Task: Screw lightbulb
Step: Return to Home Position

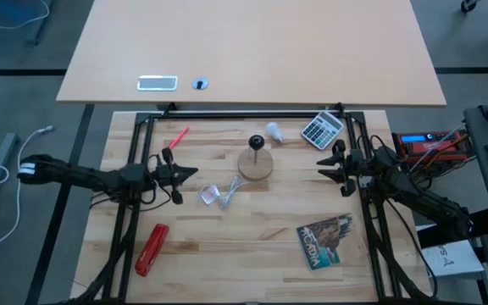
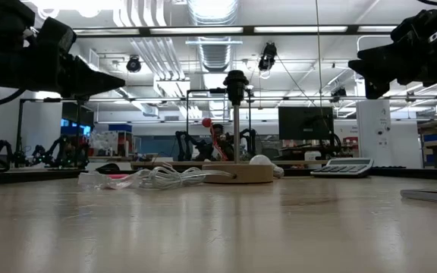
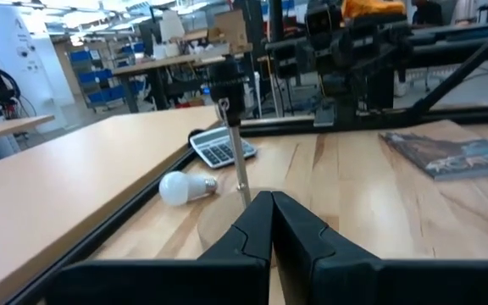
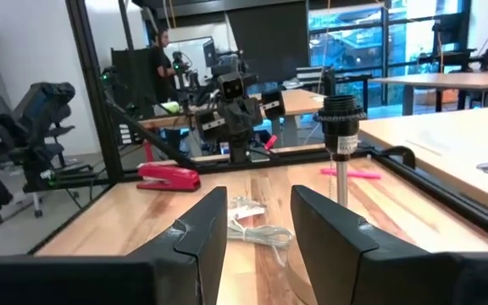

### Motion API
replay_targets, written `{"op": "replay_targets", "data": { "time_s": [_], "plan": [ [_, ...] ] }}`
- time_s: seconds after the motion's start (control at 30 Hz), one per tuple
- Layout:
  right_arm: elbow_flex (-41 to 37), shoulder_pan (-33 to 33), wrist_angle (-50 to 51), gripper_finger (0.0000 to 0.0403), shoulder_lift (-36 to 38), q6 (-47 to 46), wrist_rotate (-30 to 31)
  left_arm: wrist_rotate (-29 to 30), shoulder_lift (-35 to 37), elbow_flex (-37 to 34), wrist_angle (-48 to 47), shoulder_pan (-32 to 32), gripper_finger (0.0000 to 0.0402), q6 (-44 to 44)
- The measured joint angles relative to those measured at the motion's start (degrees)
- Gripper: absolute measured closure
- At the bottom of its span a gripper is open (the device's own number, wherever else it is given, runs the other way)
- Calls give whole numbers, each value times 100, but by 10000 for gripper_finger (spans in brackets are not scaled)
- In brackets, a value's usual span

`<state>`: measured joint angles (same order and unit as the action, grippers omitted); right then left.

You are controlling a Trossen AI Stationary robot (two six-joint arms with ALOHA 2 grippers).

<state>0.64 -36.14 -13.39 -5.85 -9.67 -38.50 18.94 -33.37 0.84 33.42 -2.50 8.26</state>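
The lightbulb (image 1: 274, 131) lies loose on its side on the table, between the lamp stand (image 1: 257, 164) and the calculator (image 1: 323, 129). Your left gripper (image 1: 190, 173) hangs left of the stand, fingers pressed together, empty. Your right gripper (image 1: 323, 167) hangs to the right of it, fingers apart, empty. Expect the bulb to be light, smooth, breakable and ready to roll. Hold the white head gently, leaving the metal thread free.

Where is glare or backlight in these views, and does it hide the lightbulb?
High view: even light, lightbulb plain near the lamp base. Low view: ceiling strips backlight the left gripper and right gripper into dark shapes; the table shines. Left wrist view: pale sheen on the wood, lightbulb not hidden. Right wrist view: bright windows behind, no lightbulb.
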Motion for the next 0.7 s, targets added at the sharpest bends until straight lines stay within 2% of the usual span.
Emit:
{"op": "replay_targets", "data": {
  "time_s": [0.43, 0.7],
  "plan": [
    [-4, 0, -11, 257, 4, -33, -1, -2, -526, 0, -1, 0, 402, 1],
    [-7, 0, -11, 265, 4, -26, -2, -2, -820, 0, -1, 0, 402, -1]
  ]
}}
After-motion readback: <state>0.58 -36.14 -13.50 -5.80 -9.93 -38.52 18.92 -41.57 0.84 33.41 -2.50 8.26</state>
